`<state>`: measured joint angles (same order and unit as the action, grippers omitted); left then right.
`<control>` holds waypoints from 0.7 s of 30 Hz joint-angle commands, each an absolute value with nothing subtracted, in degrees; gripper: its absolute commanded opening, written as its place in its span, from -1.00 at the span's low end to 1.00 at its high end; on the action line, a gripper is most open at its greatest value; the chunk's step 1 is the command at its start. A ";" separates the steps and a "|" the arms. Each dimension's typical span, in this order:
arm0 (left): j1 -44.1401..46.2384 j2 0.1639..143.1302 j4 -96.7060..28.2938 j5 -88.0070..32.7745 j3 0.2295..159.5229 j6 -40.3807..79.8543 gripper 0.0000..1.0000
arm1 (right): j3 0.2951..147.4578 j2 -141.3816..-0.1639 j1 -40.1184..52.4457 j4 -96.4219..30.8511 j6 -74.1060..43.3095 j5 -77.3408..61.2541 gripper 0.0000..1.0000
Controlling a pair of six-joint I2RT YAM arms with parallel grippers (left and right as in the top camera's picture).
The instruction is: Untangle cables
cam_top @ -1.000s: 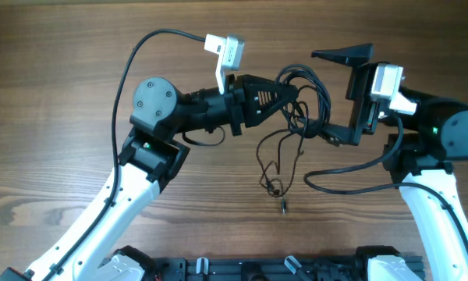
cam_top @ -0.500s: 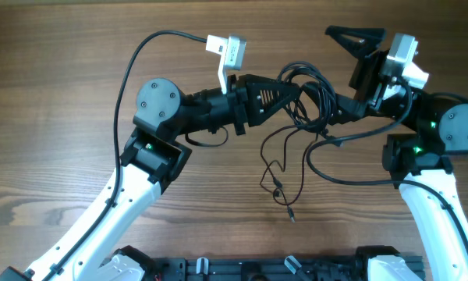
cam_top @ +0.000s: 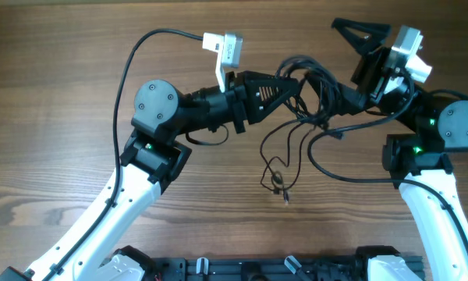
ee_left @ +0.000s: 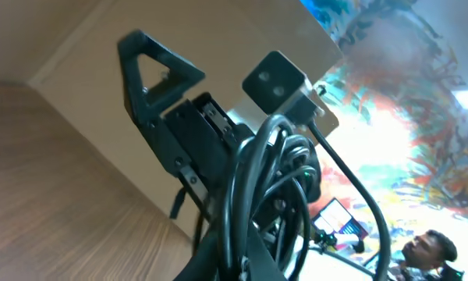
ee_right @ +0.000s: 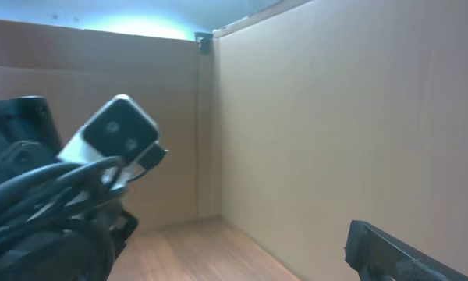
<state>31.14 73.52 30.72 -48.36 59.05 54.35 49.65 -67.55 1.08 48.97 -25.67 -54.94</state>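
L pincer [cam_top: 295,84] clenched on the cables [cam_top: 310,94]: tangled bundle sits at its tip, mid-worktop [cam_top: 62,62] btwn the two arms. Thin loose strands trail from it toward the near edge, ending in small plugs. R pincer [cam_top: 339,58] released, spread wide, nothing in it. One finger is clear of the bundle, the other reaches into its loops.

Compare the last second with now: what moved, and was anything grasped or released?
The right hand swung away from the robot's base, jaws wide open, gripping nothing. The dangling plug end of the tangle of thin black cables swayed slightly. The left hand stayed shut on that tangle, in place.
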 commanded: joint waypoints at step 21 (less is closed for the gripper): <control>20.93 65.28 35.40 -78.54 59.70 46.94 -0.92 | 49.91 -68.05 -16.29 6.09 -21.02 -18.81 0.99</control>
<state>24.12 68.93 34.96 -74.48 59.05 47.57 49.98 -67.94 -13.43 8.03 -21.61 -20.75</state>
